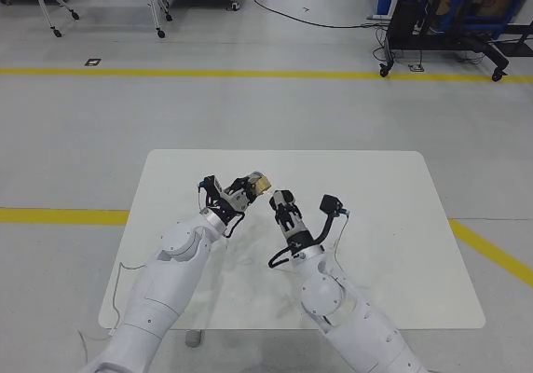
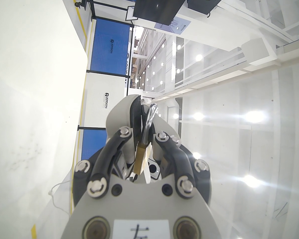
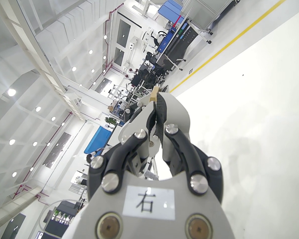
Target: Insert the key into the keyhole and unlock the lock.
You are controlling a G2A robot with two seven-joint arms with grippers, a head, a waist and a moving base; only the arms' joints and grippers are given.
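My left gripper [image 1: 246, 189] hovers above the middle of the white table [image 1: 397, 280], shut on a brass padlock [image 1: 260, 184]. In the left wrist view the padlock's brass body [image 2: 142, 156] lies between the fingers [image 2: 122, 115], and its silver shackle [image 2: 150, 115] is pinched near the tips. My right gripper [image 1: 280, 200] is just to the right of the padlock, a small gap apart. It is shut on a key. The padlock's brass-coloured body shows past the right fingertips [image 3: 162, 105]. The keyhole is hidden.
The rounded table edge [image 1: 150, 163] runs on all sides with open tabletop around both arms. Yellow floor lines [image 1: 248, 72] and wheeled racks [image 1: 453, 37] lie far beyond the table.
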